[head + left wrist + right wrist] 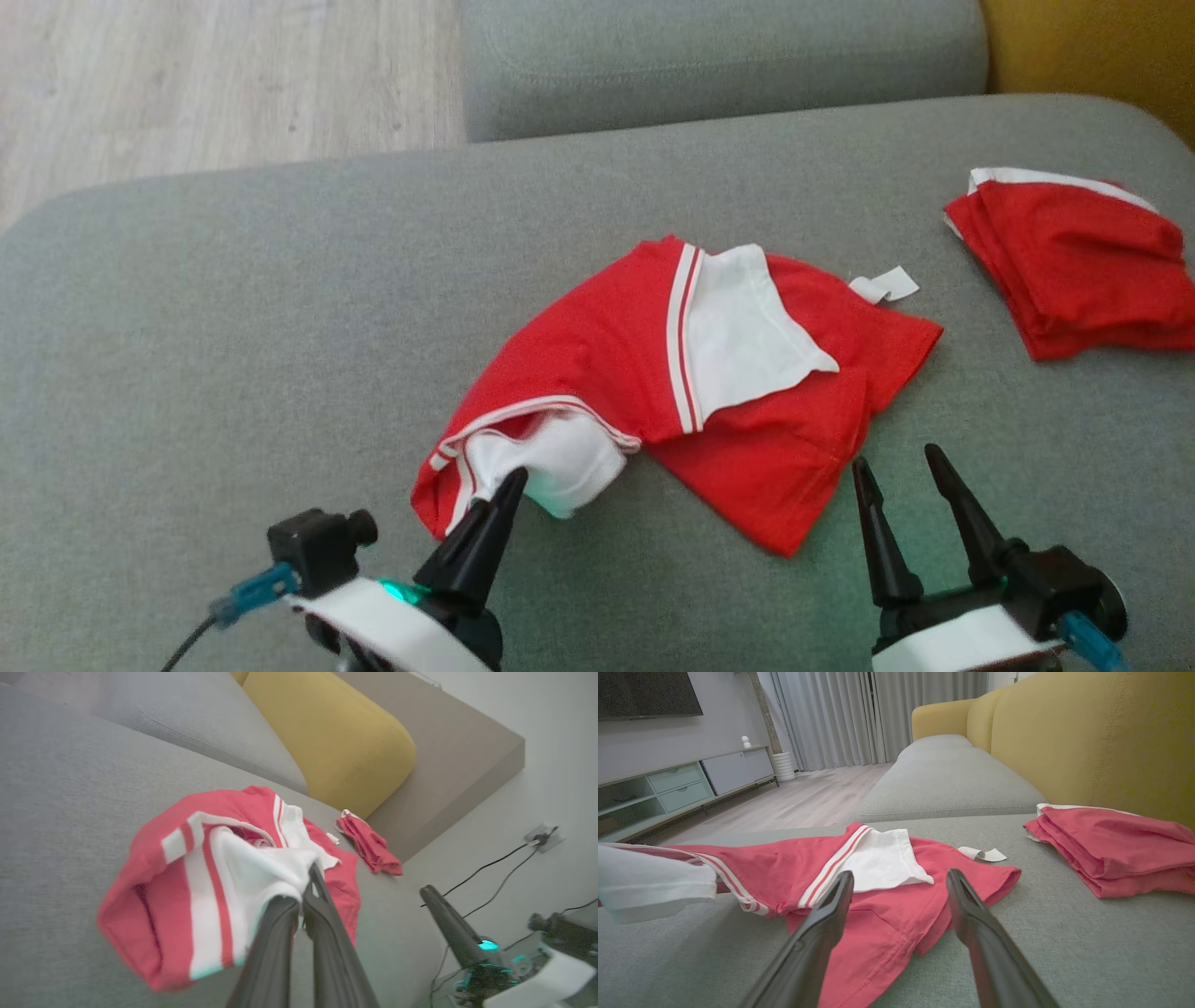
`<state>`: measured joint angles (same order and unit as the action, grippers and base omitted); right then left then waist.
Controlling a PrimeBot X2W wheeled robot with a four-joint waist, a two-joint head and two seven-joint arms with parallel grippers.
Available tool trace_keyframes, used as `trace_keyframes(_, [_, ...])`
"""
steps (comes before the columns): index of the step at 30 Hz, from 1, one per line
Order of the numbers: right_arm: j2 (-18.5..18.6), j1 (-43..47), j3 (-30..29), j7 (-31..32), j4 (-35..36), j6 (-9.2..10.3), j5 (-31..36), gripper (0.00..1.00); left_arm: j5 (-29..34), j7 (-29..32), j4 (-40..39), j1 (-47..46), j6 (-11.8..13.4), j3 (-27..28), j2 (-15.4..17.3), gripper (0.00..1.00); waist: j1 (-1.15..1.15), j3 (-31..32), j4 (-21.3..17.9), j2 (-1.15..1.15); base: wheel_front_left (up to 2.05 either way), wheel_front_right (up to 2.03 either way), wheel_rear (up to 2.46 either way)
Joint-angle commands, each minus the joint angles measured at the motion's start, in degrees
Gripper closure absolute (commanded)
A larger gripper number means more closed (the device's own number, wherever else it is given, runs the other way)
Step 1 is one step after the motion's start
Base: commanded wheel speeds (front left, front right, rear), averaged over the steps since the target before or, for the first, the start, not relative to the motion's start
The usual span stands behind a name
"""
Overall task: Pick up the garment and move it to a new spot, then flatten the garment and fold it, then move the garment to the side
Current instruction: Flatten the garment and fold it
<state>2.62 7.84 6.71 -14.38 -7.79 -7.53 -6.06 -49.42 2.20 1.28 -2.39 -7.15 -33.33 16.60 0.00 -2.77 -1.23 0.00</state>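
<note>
The left fingers (493, 518) are pinched together on the white sleeve (569, 462) of the red garment (597, 364), which sprawls on the grey sofa cushion (187, 327) just beyond both tips. The sleeve is perhaps lifted, though blur hides it. The right fingers (876, 527) stand spread and empty, just short of its hem.

We note the garment (597, 355): red, white panels, striped trim; rumpled, folded over itself, lying on the grey sofa cushion (187, 327).
</note>
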Motion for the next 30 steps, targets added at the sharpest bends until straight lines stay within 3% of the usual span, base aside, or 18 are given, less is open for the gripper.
trace_keyframes(1, [0.32, -0.57, 1.46, -0.62, 1.49, 0.04, -0.33, 0.0, -1.49, 0.47, -3.3, -0.42, -0.33, 1.68, 1.02, 1.0, 0.0, 0.86, 0.06, 0.0, 0.0, 0.0, 0.0])
trace_keyframes(4, [0.29, 0.12, 1.96, -0.62, 1.32, 0.04, -0.47, 0.0, -8.06, 3.33, -8.95, 1.4, 0.41, 4.25, 2.92, 1.0, 0.0, 2.34, -0.05, 0.0, 0.0, 0.0, 0.0])
trace_keyframes(8, [0.28, -0.04, 2.31, -0.62, 1.5, 0.04, -0.9, 0.0, -8.59, 5.39, -5.02, 0.76, 2.74, 5.36, 4.28, 1.0, 0.0, 2.24, -0.1, 0.0, 0.0, 0.0, 0.0])
trace_keyframes(9, [0.27, -0.13, 2.45, -0.62, 1.53, 0.04, -1.07, 0.0, -8.68, 5.86, -3.3, 0.27, 2.76, 5.16, 4.17, 0.7, 0.0, 2.12, -0.15, 0.0, 0.0, 0.0, 0.0])
trace_keyframes(10, [0.27, -0.2, 2.63, -0.62, 1.56, 0.04, -1.23, 0.0, -8.53, 5.58, -1.6, -0.41, 2.8, 5.29, 3.87, 0.0, 0.0, 1.97, -0.22, 0.0, 0.0, 0.0, 0.0])
trace_keyframes(17, [0.27, 0.05, 2.54, -0.62, 1.73, 0.04, -1.54, 0.0, -4.83, 1.79, 2.44, -3.32, 2.17, 4.27, 2.44, 0.0, 0.0, 1.25, -0.84, 0.0, 0.0, 0.0, 0.0])
trace_keyframes(23, [0.26, 0.02, 1.51, -0.62, 2.02, 0.04, -1.34, 0.0, -5.68, 0.14, -4.67, -1.59, 1.55, 4.12, 2.21, 0.0, 0.0, 0.44, -0.21, 0.0, 0.0, 0.0, 0.0])
trace_keyframes(30, [0.26, -0.49, 1.48, -0.62, 1.9, 0.04, -1.33, 0.0, -4.49, 1.36, -15.87, 0.85, 3.54, 4.2, 4.88, 0.0, 0.0, 0.08, 0.79, 0.0, 0.0, 0.0, 0.0])
